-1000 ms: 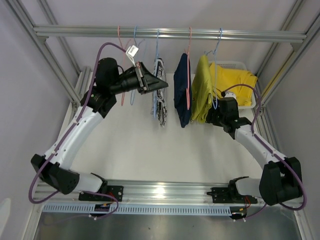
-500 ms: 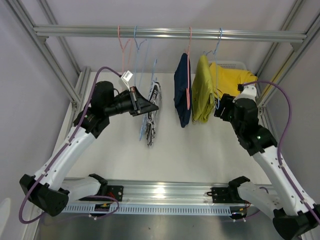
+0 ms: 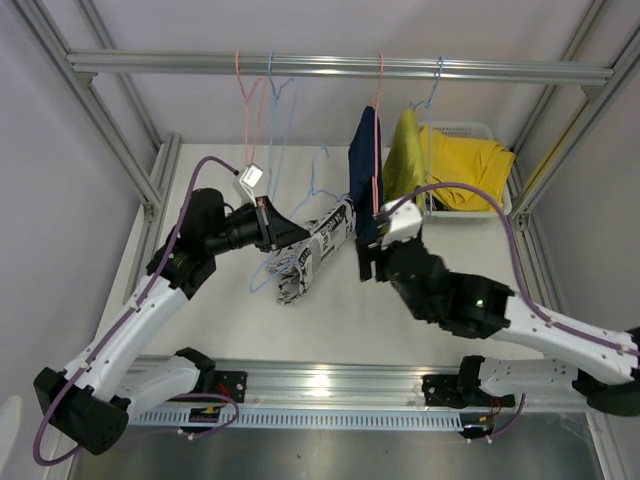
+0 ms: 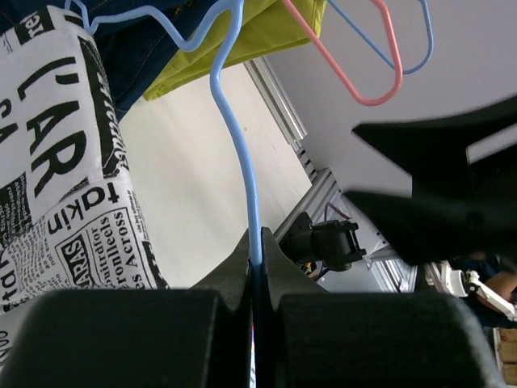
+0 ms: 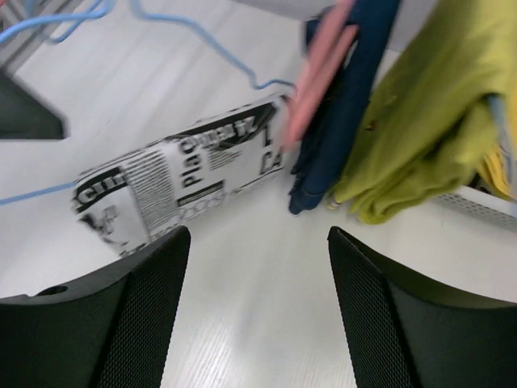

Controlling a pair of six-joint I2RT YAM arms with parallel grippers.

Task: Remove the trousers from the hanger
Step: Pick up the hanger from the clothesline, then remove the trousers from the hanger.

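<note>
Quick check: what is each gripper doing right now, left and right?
Left gripper: closed, pinching the wire of the blue hanger that carries the black-and-white print trousers.
Right gripper: open, holding nothing.

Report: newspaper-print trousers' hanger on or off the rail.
Off: blue wire hanger carrying black-and-white newspaper-print trousers sits below the metal rail, pinched in the left tool.
</note>
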